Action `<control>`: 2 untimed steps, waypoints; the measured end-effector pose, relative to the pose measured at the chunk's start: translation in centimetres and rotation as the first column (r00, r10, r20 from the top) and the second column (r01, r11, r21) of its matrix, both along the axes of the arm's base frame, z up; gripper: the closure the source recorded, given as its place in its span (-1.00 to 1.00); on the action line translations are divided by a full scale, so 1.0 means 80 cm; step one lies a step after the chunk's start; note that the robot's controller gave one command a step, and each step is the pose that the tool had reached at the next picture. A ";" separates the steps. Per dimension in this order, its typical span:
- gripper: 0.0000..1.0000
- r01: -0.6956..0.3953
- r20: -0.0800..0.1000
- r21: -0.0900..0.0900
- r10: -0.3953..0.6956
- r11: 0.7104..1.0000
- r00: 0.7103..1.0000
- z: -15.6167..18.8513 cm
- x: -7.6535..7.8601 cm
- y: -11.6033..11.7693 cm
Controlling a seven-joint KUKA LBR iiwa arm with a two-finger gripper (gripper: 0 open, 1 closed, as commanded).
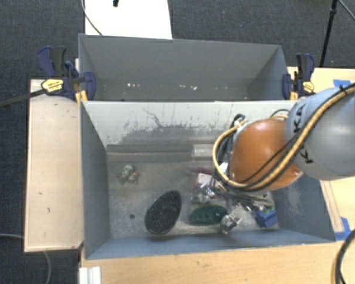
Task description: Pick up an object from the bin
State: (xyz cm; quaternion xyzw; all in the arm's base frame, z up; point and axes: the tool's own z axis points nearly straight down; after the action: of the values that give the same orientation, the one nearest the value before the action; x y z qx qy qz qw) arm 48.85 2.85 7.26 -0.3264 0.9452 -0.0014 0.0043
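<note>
Hanging low near the front edge of the grey metal bin [94, 176], toward its right corner, the gripper [228, 219] is just beside a dark green rounded lump [204, 215]. How wide it is open cannot be told. Nothing looks lifted yet, so the 1 pick remains. No writing is legible.
</note>
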 end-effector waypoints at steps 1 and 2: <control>-1.00 -0.107 0.009 -0.004 0.107 0.994 0.994 0.002 -0.006 0.012; 1.00 -0.108 0.005 0.000 0.108 0.994 0.994 0.001 -0.008 0.014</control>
State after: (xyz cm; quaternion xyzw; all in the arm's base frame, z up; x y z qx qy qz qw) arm 48.18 3.95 7.32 -0.3770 0.9262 -0.0018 0.0066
